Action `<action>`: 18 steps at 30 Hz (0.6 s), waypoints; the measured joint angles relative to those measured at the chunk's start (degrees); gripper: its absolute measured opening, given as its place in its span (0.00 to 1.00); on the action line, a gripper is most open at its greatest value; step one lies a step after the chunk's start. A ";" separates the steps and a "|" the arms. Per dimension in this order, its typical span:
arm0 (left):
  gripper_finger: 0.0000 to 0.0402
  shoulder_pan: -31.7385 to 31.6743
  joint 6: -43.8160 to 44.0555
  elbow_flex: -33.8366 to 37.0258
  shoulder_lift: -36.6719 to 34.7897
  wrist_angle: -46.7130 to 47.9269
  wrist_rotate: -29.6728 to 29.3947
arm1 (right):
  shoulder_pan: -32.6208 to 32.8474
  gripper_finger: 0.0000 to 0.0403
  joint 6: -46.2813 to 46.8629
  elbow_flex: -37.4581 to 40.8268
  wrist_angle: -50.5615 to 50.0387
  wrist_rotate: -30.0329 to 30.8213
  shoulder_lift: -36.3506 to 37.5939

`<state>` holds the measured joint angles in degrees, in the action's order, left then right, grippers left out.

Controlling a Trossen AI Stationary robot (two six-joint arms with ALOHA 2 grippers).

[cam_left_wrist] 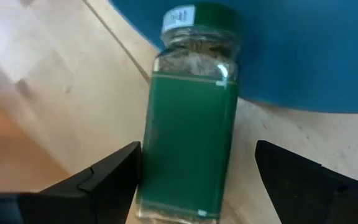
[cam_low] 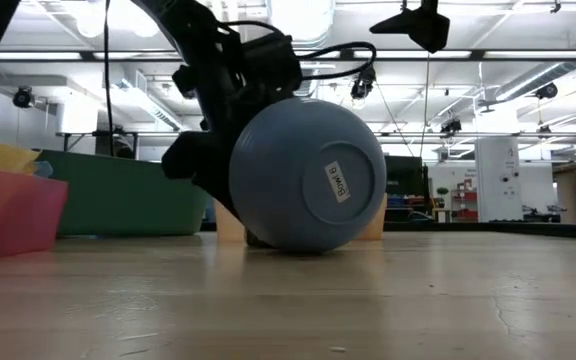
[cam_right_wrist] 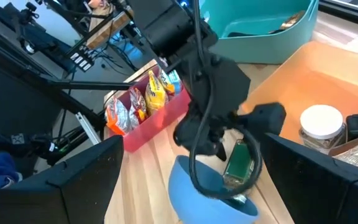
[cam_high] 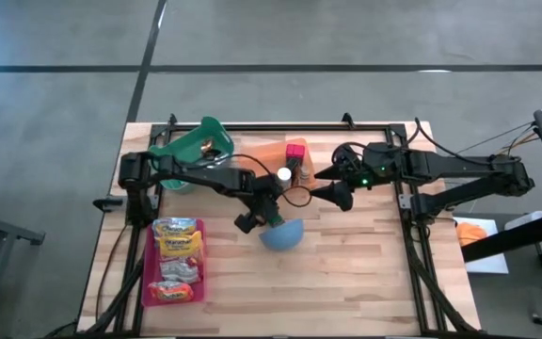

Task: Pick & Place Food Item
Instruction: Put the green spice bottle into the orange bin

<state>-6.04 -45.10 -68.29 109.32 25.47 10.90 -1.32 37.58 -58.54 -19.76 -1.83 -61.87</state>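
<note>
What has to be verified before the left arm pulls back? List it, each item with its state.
1. Left gripper jaws open, a gap showing beside the spice jar: ok.
2. Spice jar inside the blue bowl: cannot tell; it sits at the rim.
3. Blue bowl upright: not ok; it is tipped on its side, base facing the low camera.
4. Right gripper jaws open, apart from the bowl: ok.
5. Red tray of snack packs away from both arms: ok.
</note>
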 joint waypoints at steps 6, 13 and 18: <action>0.69 -0.02 -0.11 0.10 1.57 0.11 -0.07 | 0.24 0.93 0.00 -0.04 0.74 -0.33 0.02; 0.45 0.00 0.82 0.04 1.51 -0.20 -2.77 | 0.67 0.93 0.28 -0.06 1.14 -0.36 0.34; 0.45 0.00 4.67 0.00 1.46 -0.02 -3.81 | 0.72 0.93 1.03 -0.05 1.32 -0.35 0.31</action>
<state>-6.04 -40.43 -68.29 110.78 25.45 7.08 -0.60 38.61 -58.59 -18.44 -2.17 -61.56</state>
